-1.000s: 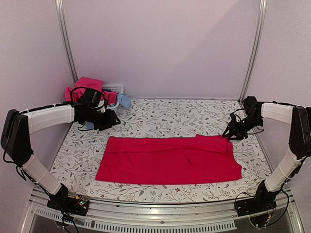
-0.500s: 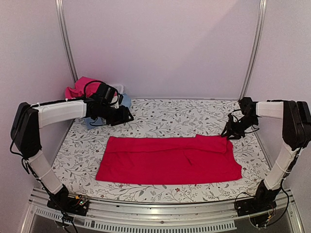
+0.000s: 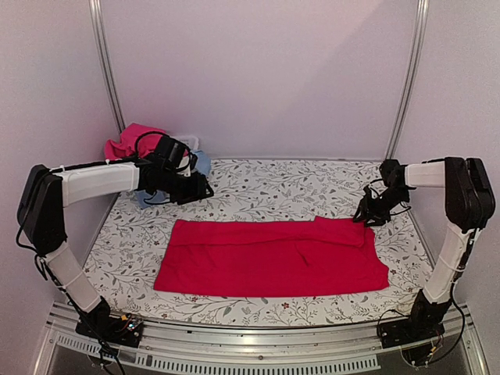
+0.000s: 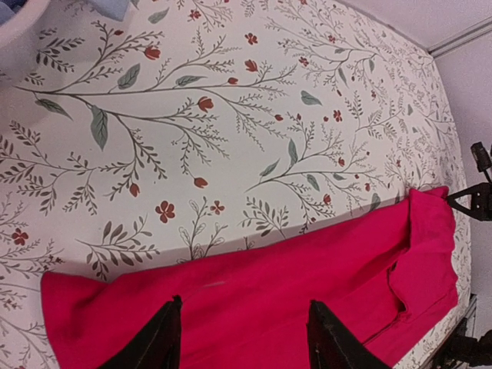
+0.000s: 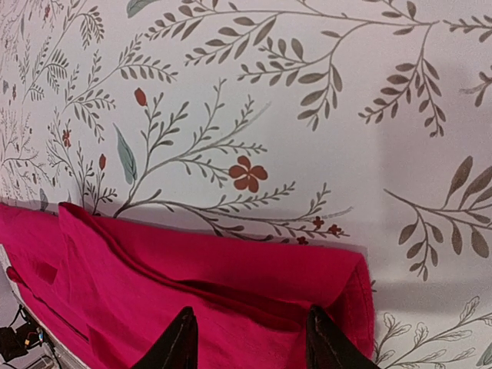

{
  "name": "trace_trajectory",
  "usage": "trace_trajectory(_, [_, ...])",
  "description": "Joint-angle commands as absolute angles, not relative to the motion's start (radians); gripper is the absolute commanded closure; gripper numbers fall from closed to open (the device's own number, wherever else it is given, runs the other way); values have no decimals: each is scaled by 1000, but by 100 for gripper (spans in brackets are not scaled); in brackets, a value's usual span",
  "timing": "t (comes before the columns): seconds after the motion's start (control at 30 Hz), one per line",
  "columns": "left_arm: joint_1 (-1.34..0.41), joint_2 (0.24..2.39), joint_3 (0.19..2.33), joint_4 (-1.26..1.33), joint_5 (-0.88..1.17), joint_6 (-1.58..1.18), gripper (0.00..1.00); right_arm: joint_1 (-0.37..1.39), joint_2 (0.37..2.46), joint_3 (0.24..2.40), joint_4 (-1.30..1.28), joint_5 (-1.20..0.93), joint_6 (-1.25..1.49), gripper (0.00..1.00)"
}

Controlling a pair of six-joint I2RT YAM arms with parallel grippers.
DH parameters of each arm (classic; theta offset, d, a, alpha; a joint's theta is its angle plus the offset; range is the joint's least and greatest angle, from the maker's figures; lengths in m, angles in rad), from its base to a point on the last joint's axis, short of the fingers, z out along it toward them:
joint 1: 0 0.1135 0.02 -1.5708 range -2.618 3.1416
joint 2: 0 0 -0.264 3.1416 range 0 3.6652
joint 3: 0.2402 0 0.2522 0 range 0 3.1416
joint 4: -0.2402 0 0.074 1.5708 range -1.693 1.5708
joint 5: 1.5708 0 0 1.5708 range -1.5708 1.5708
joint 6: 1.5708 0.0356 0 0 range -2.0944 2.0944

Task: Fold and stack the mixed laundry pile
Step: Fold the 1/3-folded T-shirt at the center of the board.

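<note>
A large bright red cloth (image 3: 269,258) lies flat across the middle of the table, its right end folded over into a double layer (image 5: 231,280). The other pieces of the laundry pile, pink (image 3: 129,141) and light blue (image 3: 201,162), sit heaped at the back left corner. My left gripper (image 3: 205,190) hovers over the cloth's far left edge (image 4: 231,284); it is open (image 4: 242,327) with nothing between the fingers. My right gripper (image 3: 362,217) is at the cloth's far right corner, open (image 5: 250,334) just above the folded layer.
A white slatted basket (image 3: 184,142) stands behind the heap at the back left corner. The table top (image 3: 273,187) carries a floral print. Metal posts (image 3: 105,70) and white walls enclose the back and sides. The right gripper also shows at the left wrist view's edge (image 4: 477,201).
My left arm has shifted a little to the right. My right gripper's jaws have widened slightly at the folded corner, and that arm shifted a little.
</note>
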State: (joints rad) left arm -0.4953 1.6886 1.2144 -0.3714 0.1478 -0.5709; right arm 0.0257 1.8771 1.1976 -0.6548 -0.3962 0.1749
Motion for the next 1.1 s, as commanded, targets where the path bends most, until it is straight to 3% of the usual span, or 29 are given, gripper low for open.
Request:
trace_trajectory(0.0, [-502,1667,1206,-369,140,-556,45,22,1908,1216,-636,-375,157,52])
trace_trajectory(0.2, [-501,1670,1203,-368,145,-557,45,23,1920,1217,-638,-385,154,51])
trace_trajectory(0.6, [-501,1666,1193,-372,141,-553,45,24,1782,1178,-680,-502,153,100])
trace_trajectory(1.07, [-501,1652,1136,-360,159,-552,45,143,1513,860,-722,-730,207,100])
